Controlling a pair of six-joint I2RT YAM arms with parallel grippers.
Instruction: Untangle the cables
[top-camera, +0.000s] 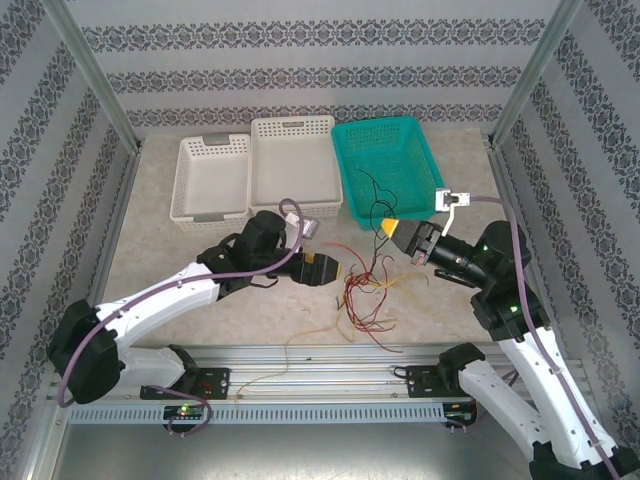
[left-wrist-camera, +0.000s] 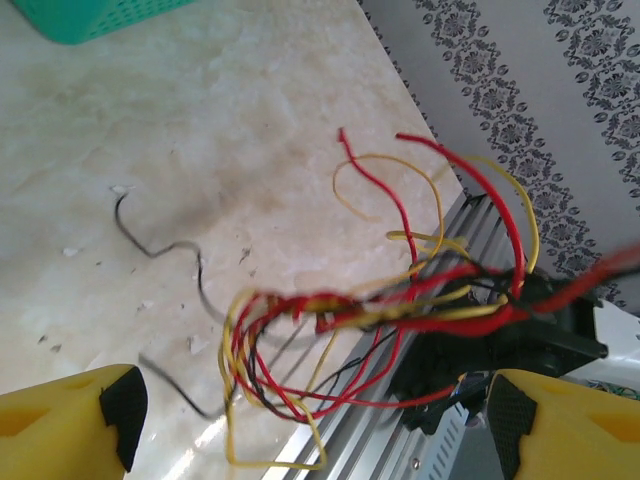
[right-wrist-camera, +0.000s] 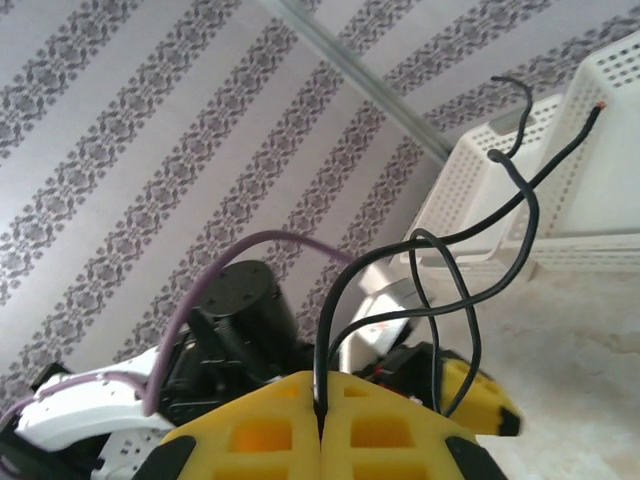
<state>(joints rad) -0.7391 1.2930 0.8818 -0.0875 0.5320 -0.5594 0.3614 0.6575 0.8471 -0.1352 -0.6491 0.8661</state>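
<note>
The cables (top-camera: 365, 290) lie as a red, yellow and orange knot on the pale marbled table (top-camera: 190, 265), right of centre and close to the near edge. The bundle's long axis runs roughly from far to near. Its loose ends fan out toward the metal rail (top-camera: 330, 365), and one thin strand (top-camera: 290, 352) trails across that rail. From the left wrist, the cables (left-wrist-camera: 330, 320) show as a snarl of red and yellow loops with dark strands woven in, and a separate dark wire (left-wrist-camera: 150, 248) snakes over bare tabletop beside it.

The left gripper (top-camera: 343, 270) sits just left of the knot with its jaws spread wide and nothing between them. In its own camera the left gripper (left-wrist-camera: 318, 415) has the snarl beyond its yellow fingers (left-wrist-camera: 120, 410).

The right gripper (top-camera: 392, 228) is clenched on the black cables (top-camera: 377, 207), which rise from it toward the teal basket (top-camera: 420, 135). Its own camera shows the right gripper (right-wrist-camera: 320, 410) pressed together on a black cable (right-wrist-camera: 322, 380) that curls upward.

Two white baskets (top-camera: 290, 125) stand along the far edge, left of the teal one. Patterned walls (top-camera: 300, 60) close in three sides. Bare table lies left of the knot and between the arms and the baskets.
</note>
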